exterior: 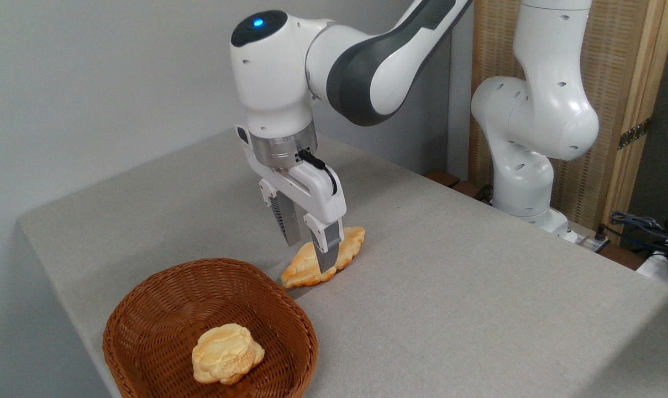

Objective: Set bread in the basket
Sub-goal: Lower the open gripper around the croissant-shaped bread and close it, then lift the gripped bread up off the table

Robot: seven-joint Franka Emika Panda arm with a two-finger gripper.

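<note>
Grey cloth-covered worktop [450, 287] against a plain grey wall. Elongated golden-orange pastry bread with pale ridged top [311, 264] lies on the worktop, just beside the far rim of the brown woven wicker basket [146, 309], outside it. White two-finger tool [311, 254] is down over its middle, fingers either side; not clamped. Lumpy pale-yellow bun [227, 354] sits inside the basket.

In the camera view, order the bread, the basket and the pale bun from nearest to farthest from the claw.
1. The bread: between the fingers of the claw, on the table.
2. The basket: its near rim lies lower left of the claw.
3. The pale bun: inside the basket, toward its front.
</note>
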